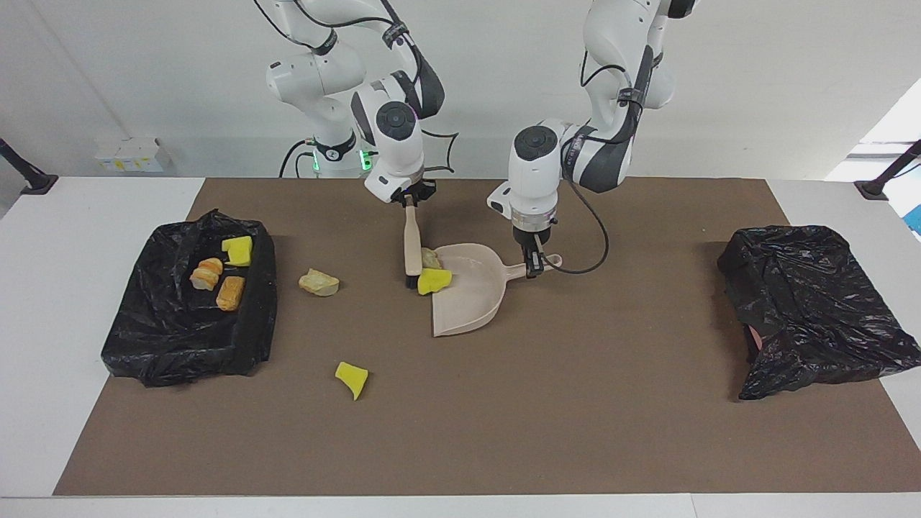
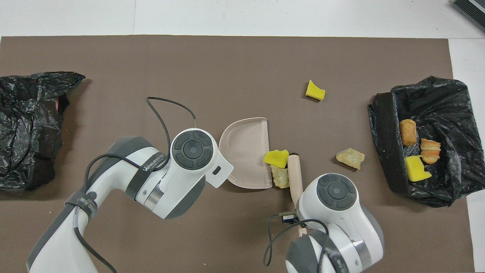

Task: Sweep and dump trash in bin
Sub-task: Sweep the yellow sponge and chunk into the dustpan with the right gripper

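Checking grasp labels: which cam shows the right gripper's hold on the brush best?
Facing view. There the right gripper is seen side-on, shut on the top of the brush handle. In the overhead view the arm's own wrist covers the gripper; only the brush handle shows.

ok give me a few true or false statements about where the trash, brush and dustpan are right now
1. The right gripper holds the brush by its handle. True.
2. The left gripper holds the dustpan by its handle. True.
3. The yellow sponge chunk by the brush bristles lies at the dustpan's open edge. True.
4. All the trash is already in the bin. False: three pieces lie in the black-lined bin, four are outside it.
5. The beige stone-like piece between brush and bin is inside the dustpan. False: it lies on the mat.
6. The lone yellow chunk touches the brush. False: it lies apart, farther from the robots.
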Action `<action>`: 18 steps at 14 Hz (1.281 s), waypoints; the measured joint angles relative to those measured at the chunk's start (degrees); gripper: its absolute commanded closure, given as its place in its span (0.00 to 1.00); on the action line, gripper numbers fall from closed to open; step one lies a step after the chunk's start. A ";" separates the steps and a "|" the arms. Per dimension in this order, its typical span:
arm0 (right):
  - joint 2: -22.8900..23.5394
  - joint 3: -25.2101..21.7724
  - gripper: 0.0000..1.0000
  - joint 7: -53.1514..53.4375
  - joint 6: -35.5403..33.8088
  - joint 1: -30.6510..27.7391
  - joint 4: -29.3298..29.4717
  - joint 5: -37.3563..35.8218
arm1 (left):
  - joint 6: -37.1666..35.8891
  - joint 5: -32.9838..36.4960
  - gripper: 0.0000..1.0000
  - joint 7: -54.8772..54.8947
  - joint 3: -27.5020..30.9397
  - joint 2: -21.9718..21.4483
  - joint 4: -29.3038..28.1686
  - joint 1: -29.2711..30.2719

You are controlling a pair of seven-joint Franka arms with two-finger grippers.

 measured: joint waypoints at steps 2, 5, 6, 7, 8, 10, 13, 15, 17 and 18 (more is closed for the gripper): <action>0.15 0.00 1.00 0.00 -1.80 1.16 2.16 0.21 | 0.09 0.00 1.00 -0.35 0.00 -0.10 -0.05 -0.03; 2.11 0.05 1.00 -0.05 -4.87 1.82 7.75 0.54 | 0.52 -0.05 1.00 -1.65 -0.11 -0.16 -0.25 -0.06; 3.23 0.06 1.00 -0.12 -5.20 2.04 9.67 0.68 | 0.90 -0.10 1.00 -2.22 -0.17 -0.16 -0.39 -0.10; 4.51 0.09 1.00 -0.16 -5.32 2.27 11.49 0.85 | 1.24 -0.12 1.00 -2.76 -0.23 -0.16 -0.53 -0.12; 5.95 0.11 1.00 -0.16 -5.46 2.50 13.42 0.89 | 1.35 -0.17 1.00 -3.15 -0.26 -0.16 -0.65 -0.12; 8.02 0.03 1.00 -0.17 -6.12 2.56 16.68 0.87 | 1.47 -0.71 1.00 -3.58 -0.18 -0.16 -0.75 -0.12; 8.92 -0.63 1.00 -0.18 -7.94 1.49 19.36 -0.25 | 1.75 -2.52 1.00 -4.05 0.05 -0.15 -1.01 -0.07; 8.91 -0.81 1.00 -0.18 -10.59 -0.71 19.89 -3.47 | 2.06 -3.33 1.00 -4.77 0.29 -0.15 -1.20 0.01; 8.91 -0.92 1.00 -0.03 -12.87 -3.01 20.02 -7.55 | 2.19 -3.48 1.00 -5.44 0.38 -0.15 -1.26 0.03; 8.91 -0.99 1.00 0.29 -13.74 -4.25 20.00 -9.92 | 2.21 -3.50 1.00 -6.10 0.38 -0.15 -1.27 0.03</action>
